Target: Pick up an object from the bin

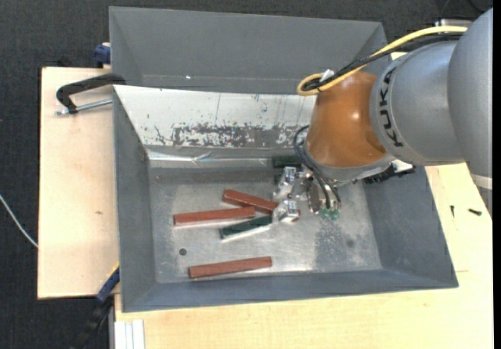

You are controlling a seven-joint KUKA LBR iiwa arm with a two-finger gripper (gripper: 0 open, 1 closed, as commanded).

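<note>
Pincer (291, 197) sits low in the bin (129, 183), at the right end of the dark green stick (244, 228), just beside a short brown stick (249, 199). Can't tell how far it's open.

Obstructions noted at the tool
One end of the dark green flat stick (243, 228) is hidden beneath the metal gripper (293, 203); the orange wrist cover (344, 128) masks the grey metal bin (129, 183) floor behind it.

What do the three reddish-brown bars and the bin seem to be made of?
Reddish-brown bars: likely painted wood or plastic; flat, matte, evenly coloured, straight-edged. Bin: grey sheet metal, its floor dully reflective and its back wall scuffed to bare speckles.
</note>
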